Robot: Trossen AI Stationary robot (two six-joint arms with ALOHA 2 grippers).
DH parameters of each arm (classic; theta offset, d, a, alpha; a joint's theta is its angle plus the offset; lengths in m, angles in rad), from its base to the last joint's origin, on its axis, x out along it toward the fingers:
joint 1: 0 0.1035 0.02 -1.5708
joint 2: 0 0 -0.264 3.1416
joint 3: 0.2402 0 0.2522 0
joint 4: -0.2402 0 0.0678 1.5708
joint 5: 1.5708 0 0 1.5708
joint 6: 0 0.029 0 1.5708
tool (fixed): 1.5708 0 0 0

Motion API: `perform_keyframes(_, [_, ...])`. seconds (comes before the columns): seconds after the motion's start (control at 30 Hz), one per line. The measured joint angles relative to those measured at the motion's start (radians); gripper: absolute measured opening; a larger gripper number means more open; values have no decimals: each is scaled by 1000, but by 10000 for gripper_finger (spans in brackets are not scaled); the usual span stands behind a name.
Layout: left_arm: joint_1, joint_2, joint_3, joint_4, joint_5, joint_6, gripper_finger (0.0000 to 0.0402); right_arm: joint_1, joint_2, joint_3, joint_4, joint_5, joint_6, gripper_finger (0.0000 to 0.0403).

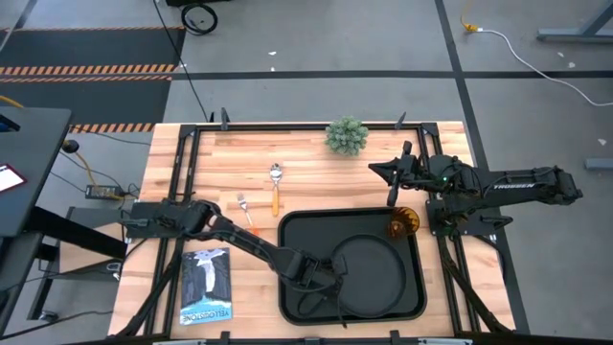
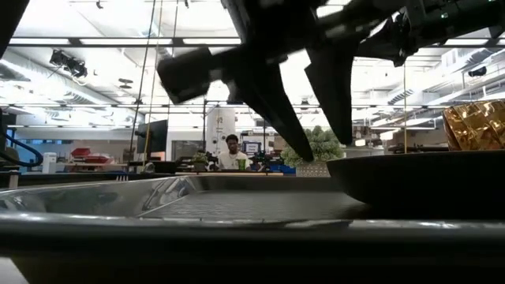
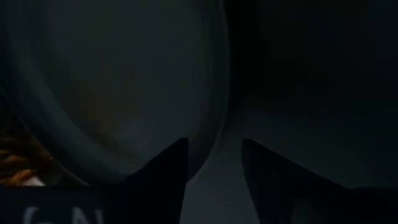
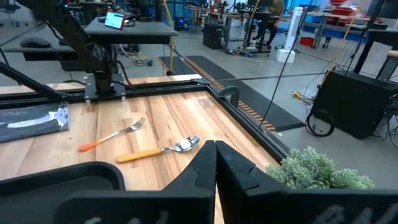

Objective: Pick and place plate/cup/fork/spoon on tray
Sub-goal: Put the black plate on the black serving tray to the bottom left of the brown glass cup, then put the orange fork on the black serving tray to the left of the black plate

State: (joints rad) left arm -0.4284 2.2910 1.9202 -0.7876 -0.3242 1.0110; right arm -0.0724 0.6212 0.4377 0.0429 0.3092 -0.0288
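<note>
The round black plate [image 1: 375, 278] lies flat in the black tray [image 1: 297, 240], toward its near right. The amber cup [image 1: 402, 223] stands in the tray's far right corner. The fork [image 1: 246, 209] and the spoon [image 1: 276, 186] lie on the wood beyond the tray's far left corner. My left gripper [image 1: 333, 278] is open over the plate's left rim [image 3: 208, 118]. In the low view its fingers [image 2: 327, 150] stand just above the plate [image 2: 418, 185], apart from it. My right gripper [image 1: 375, 169] is shut and empty, raised beyond the tray's far edge.
A small green plant [image 1: 346, 135] stands at the far edge. A booklet [image 1: 206, 286] lies left of the tray near the front edge. Black frame rails run along the table's sides. A person [image 2: 231, 154] sits far off in the room.
</note>
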Motion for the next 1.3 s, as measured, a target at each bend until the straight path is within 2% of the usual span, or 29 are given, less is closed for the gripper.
perform_keyframes(0.13, [19, 0, -32, 23, -2, 16, 157, 0, 0, 0, 0, -23, 1, 9])
perform_keyframes(0.37, [27, 2, -87, 125, -58, 155, 155, 0, 0, 0, 0, -27, 0, 9])
perform_keyframes(1.0, [40, 2, -95, 357, -51, 206, 141, 0, 0, 0, 1, -35, 2, 9])
perform_keyframes(1.1, [40, 2, -95, 342, -121, 195, 141, 0, 0, 0, 1, -36, 3, 9])
perform_keyframes(1.3, [26, 2, -95, 293, -365, 127, 141, 0, 0, 0, 1, -35, 2, 9])
